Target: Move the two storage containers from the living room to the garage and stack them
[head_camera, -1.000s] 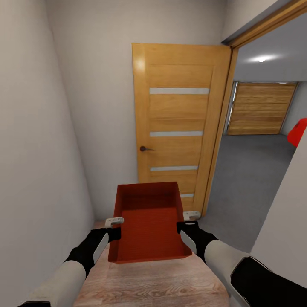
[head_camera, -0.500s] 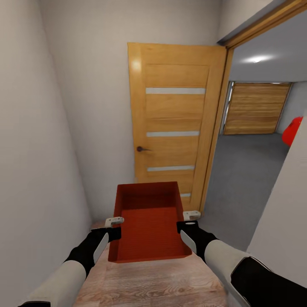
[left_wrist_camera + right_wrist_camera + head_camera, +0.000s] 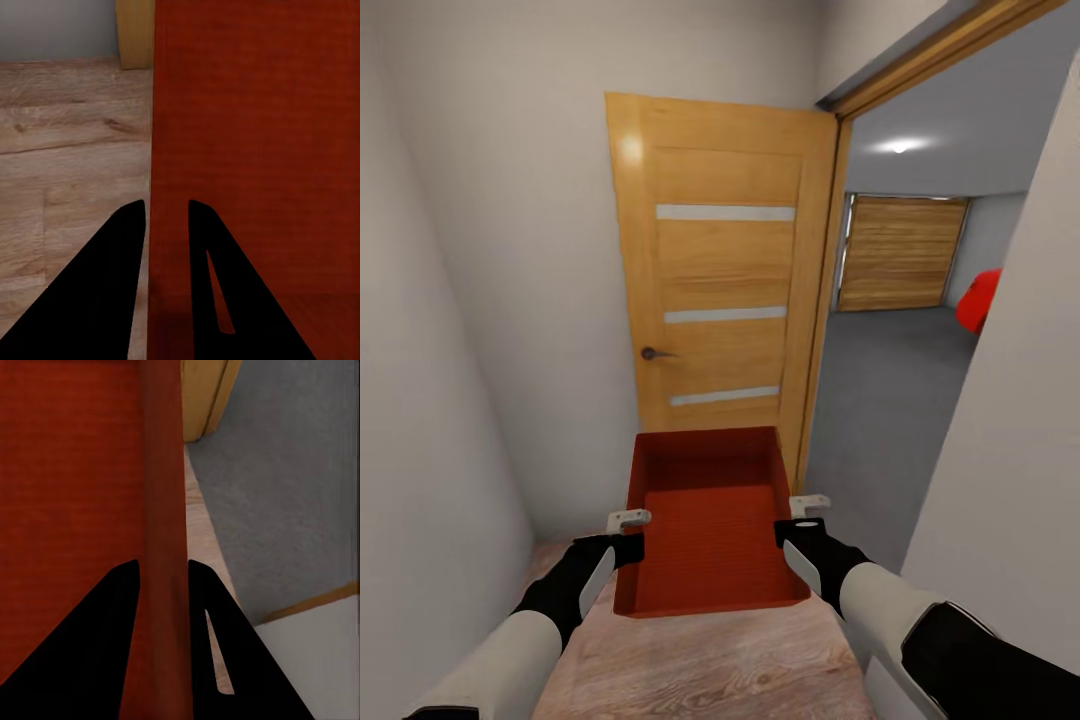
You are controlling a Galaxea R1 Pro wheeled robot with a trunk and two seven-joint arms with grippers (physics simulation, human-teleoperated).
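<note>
Left gripper and right gripper are each pinching a side wall of the orange-red storage container, carrying it level above the wood-plank floor beside the open door; the bin is looking rigid and light, best held by opposite rims

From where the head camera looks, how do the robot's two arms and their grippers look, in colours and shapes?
Both arms have light grey, rounded forearm shells that pass into black wrist parts. The left gripper and the right gripper have small pale grey, flat fittings. The right arm also has a black segment near the elbow. In the wrist views the fingers appear as black, tapering wedges. No cables or markings are visible.
</note>
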